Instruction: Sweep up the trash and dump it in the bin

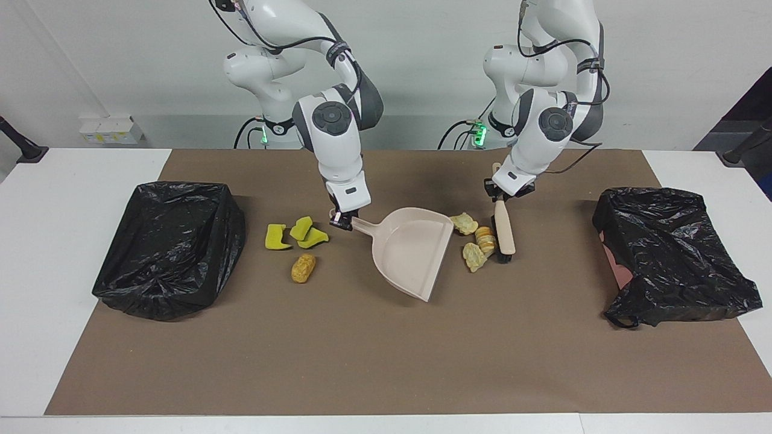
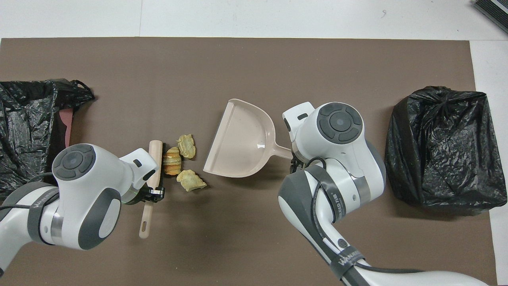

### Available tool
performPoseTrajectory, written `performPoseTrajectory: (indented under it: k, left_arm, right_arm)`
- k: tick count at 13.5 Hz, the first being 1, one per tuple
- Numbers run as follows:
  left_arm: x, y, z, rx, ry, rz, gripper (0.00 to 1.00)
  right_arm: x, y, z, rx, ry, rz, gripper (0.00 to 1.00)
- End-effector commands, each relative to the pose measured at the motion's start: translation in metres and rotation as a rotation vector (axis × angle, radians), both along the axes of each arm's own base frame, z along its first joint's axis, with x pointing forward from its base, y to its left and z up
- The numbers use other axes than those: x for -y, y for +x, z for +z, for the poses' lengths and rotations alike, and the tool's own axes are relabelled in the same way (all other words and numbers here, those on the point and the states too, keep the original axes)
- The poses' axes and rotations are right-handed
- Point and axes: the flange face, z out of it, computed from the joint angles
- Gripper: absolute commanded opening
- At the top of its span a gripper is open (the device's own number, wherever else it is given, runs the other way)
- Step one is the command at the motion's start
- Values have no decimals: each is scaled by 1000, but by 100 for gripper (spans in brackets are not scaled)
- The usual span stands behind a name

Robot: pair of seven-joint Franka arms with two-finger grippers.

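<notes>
My right gripper (image 1: pixel 341 219) is shut on the handle of a pale pink dustpan (image 1: pixel 409 250), whose open mouth faces three pale tan lumps (image 1: pixel 474 255). One lump (image 1: pixel 464 223) lies right at the mouth's corner. My left gripper (image 1: pixel 503 194) is shut on the wooden brush (image 1: pixel 503 232), whose head stands against the lumps, on their side toward the left arm's end. In the overhead view the dustpan (image 2: pixel 242 139), the lumps (image 2: pixel 186 145) and the brush (image 2: pixel 154 159) show. Three yellow sponge pieces (image 1: pixel 300 229) and an orange-brown lump (image 1: pixel 303 267) lie beside the dustpan handle.
A bin lined with a black bag (image 1: pixel 172 244) stands at the right arm's end of the brown mat (image 1: pixel 362 361). A slumped black bag on another bin (image 1: pixel 669 253) lies at the left arm's end.
</notes>
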Motion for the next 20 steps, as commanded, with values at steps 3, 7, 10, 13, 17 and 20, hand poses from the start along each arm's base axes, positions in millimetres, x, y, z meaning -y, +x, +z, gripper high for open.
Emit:
performPoseTrajectory:
  k: [3, 7, 10, 13, 17, 20]
  left_arm:
    - [8, -6, 0, 14, -2, 42, 0]
    - [20, -11, 1, 10, -4, 71, 0]
    - [41, -19, 1, 2, -9, 96, 0]
    - [78, -31, -8, 9, -28, 132, 0]
    - [136, -51, 2, 27, -115, 211, 0]
    - [181, -56, 16, 51, -142, 236, 0]
  right_arm:
    - [-16, -32, 13, 58, -161, 176, 0]
    - [-36, -59, 3, 52, -234, 115, 0]
    - [-41, -60, -2, 58, -244, 98, 0]
    - [-57, -67, -19, 51, -258, 72, 0]
    - [-56, -68, -21, 49, -265, 31, 0]
    - [-56, -68, -21, 48, -266, 14, 0]
